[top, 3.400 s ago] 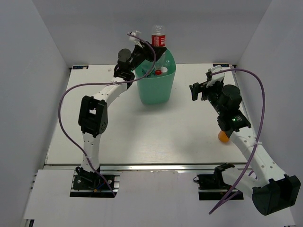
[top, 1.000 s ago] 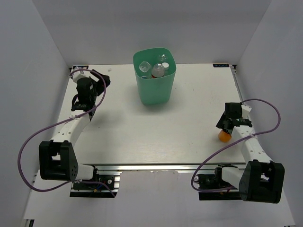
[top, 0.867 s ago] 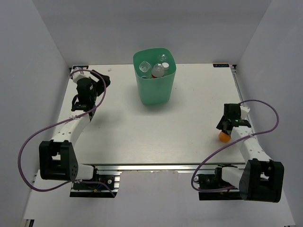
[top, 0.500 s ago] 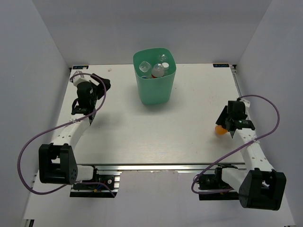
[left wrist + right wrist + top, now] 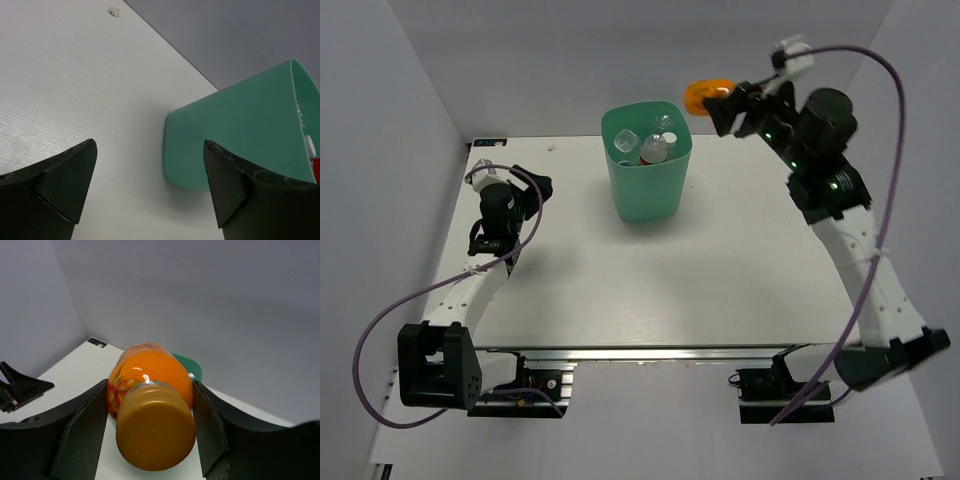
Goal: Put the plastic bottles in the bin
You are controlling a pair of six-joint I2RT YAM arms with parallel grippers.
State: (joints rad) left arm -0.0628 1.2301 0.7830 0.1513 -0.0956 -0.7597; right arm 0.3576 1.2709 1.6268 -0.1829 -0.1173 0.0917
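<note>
Orange bottle (image 5: pixel 708 95) gripped in R hand (image 5: pixel 150 407), up nr bin (image 5: pixel 645 190); L hand (image 5: pixel 149 150) wide, empty

Robot lab cell, grey walls (image 5: pixel 380 120), white table (image 5: pixel 640 280), two arms (image 5: pixel 480 283) bolted to a rail (image 5: pixel 650 352)

bin (image 5: pixel 195 369) mostly hidden behind the orange bottle (image 5: pixel 150 372) between the right fingers (image 5: pixel 80 435); bottles (image 5: pixel 653 148) inside bin show only tops, labels unreadable

Pale white wood-grain tabletop (image 5: pixel 620 290) is lying flat under even, diffuse light. Plain matte grey-white enclosure walls (image 5: pixel 520 60) are closing it in on three sides. Silver aluminium rail (image 5: pixel 650 352) is running along near edge.
</note>
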